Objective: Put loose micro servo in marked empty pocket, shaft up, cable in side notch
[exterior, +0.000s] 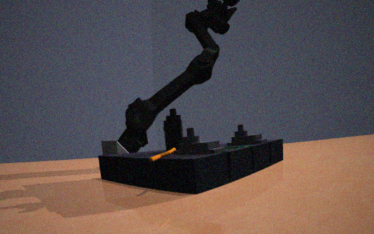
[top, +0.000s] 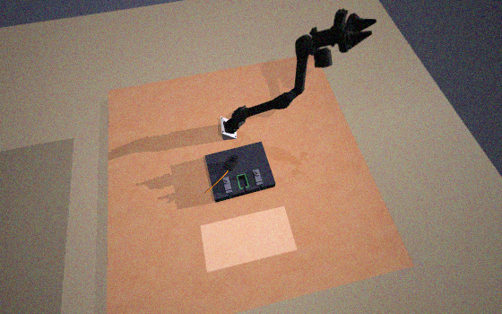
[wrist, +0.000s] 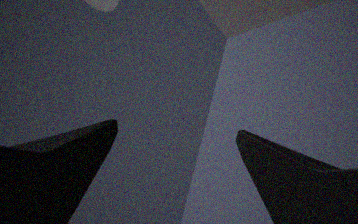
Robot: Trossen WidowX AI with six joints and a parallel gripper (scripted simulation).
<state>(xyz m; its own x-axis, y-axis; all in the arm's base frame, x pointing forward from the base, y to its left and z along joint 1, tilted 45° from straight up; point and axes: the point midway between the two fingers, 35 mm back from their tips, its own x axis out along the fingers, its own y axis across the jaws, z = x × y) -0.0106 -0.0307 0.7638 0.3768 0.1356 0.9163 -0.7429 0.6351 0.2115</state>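
Note:
The loose servo (top: 231,162) (exterior: 173,130) is dark and stands upright on the black deck (top: 256,156) (exterior: 147,172), its narrow stepped top upward, away from the pocket. Its orange cable (top: 218,180) (exterior: 163,154) reaches out over the deck's edge. The marked pocket (top: 242,181) has a green outline, is empty and lies between two seated servos. In the exterior view only a thin green line of the outline shows. My gripper (top: 373,26) (wrist: 179,130) is open and empty, high above and far from the deck; the exterior view cuts it off at the top.
Two grey seated servos (top: 227,184) (top: 257,177) flank the pocket and rise above the deck. The arm's white base plate (top: 229,135) is just behind the deck. A pale rectangle (top: 248,239) lies on the table in front of the deck.

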